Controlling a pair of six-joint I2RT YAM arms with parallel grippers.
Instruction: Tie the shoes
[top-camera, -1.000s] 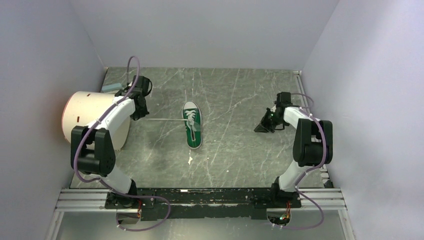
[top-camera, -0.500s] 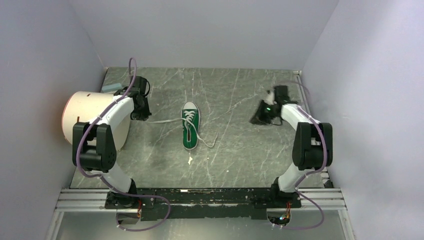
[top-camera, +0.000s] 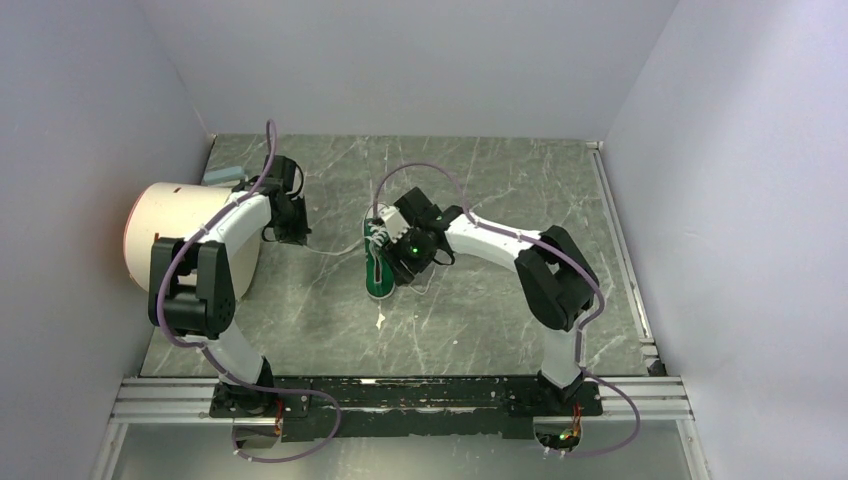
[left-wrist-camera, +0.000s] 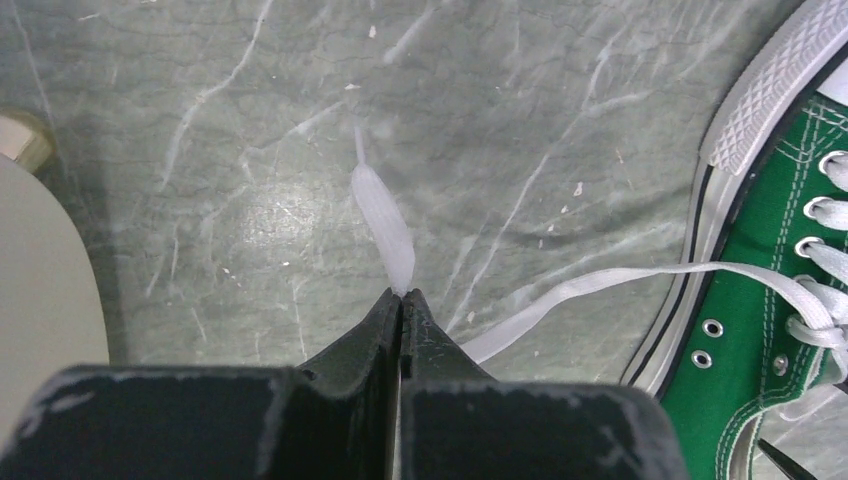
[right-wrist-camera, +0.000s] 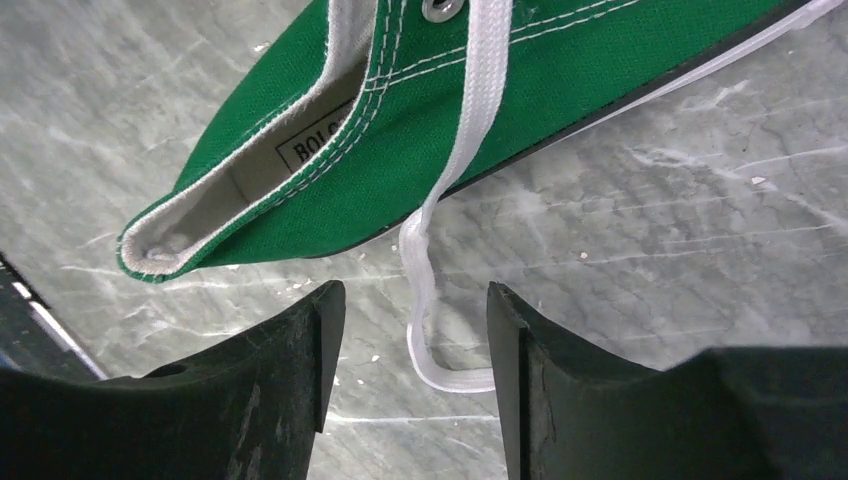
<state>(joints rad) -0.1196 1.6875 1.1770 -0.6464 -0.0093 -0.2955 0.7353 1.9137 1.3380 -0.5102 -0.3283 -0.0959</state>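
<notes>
The small green shoe (top-camera: 376, 275) with white toe cap lies mid-table, toe toward the back, partly covered by my right gripper (top-camera: 400, 262). In the right wrist view that gripper (right-wrist-camera: 415, 300) stands open just beside the shoe's heel (right-wrist-camera: 400, 120). A loose white lace (right-wrist-camera: 424, 300) hangs down from an eyelet and curls on the table between its fingers, untouched. My left gripper (left-wrist-camera: 401, 296) is shut on the other lace (left-wrist-camera: 385, 225), whose tip pokes out beyond the fingertips. That lace runs slack across the table to the shoe (left-wrist-camera: 770, 330). In the top view the left gripper (top-camera: 293, 232) sits left of the shoe.
A large white cylinder (top-camera: 185, 240) lies on its side at the table's left edge, close behind the left arm; its rim shows in the left wrist view (left-wrist-camera: 40, 300). Walls close in the table on three sides. The metal rail (top-camera: 400, 395) runs along the near edge.
The right arm swung from the table's right side to the shoe's heel and its gripper opened. The taut left lace went slack; the shoe shifted slightly. The left gripper stayed shut.
</notes>
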